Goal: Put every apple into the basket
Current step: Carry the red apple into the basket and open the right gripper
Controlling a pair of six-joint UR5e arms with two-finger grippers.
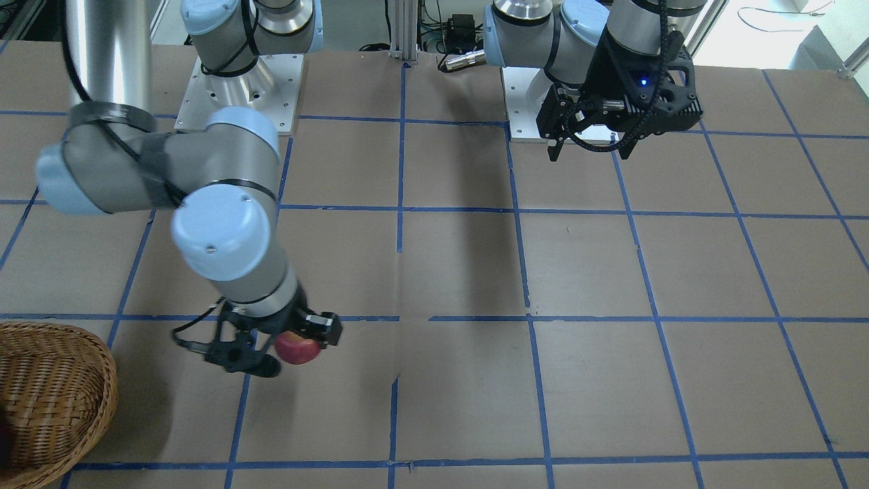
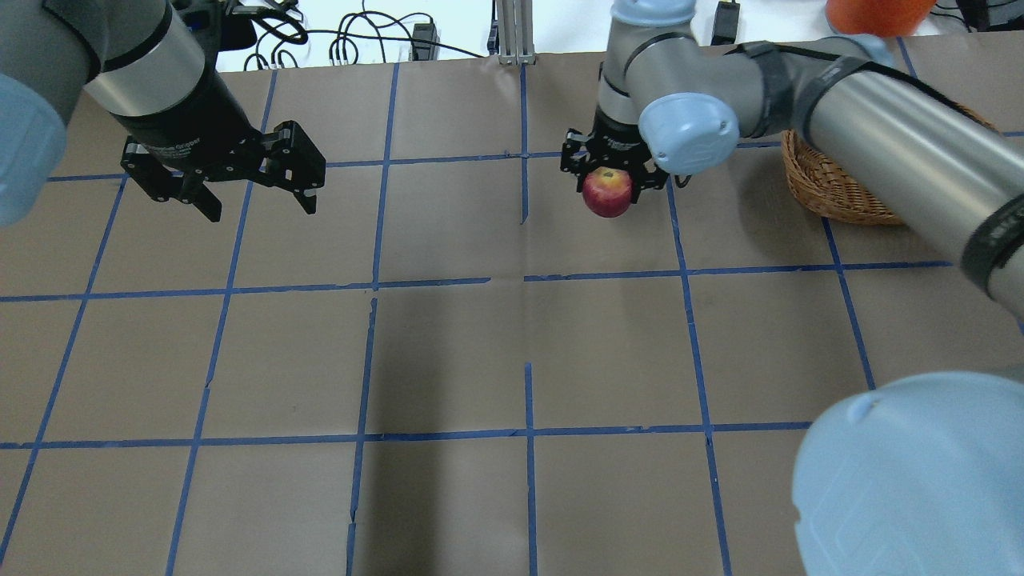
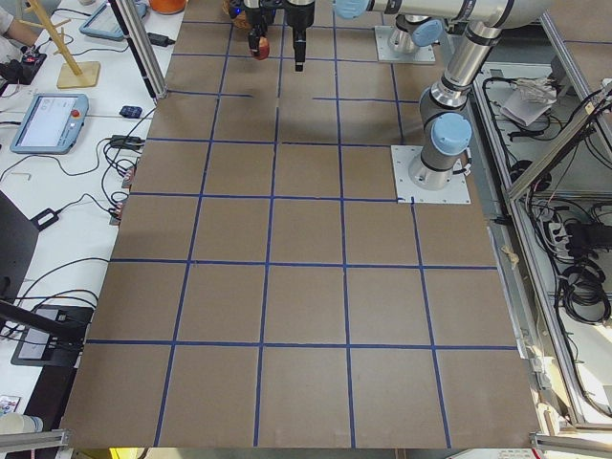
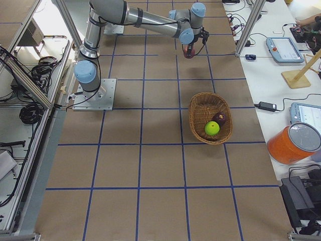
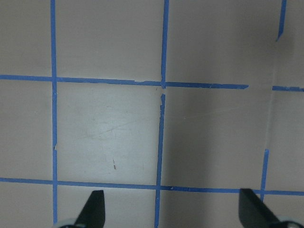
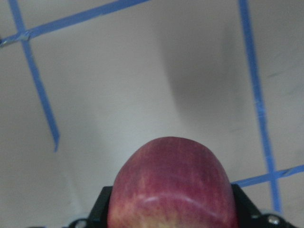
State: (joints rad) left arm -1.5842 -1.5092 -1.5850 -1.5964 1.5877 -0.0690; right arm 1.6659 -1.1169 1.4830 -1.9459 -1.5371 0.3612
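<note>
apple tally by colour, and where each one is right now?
red apple: 1, held in the right gripper
green apple: 1, in the basket
maroon apple: 1, in the basket
Total: 3 apples
</note>
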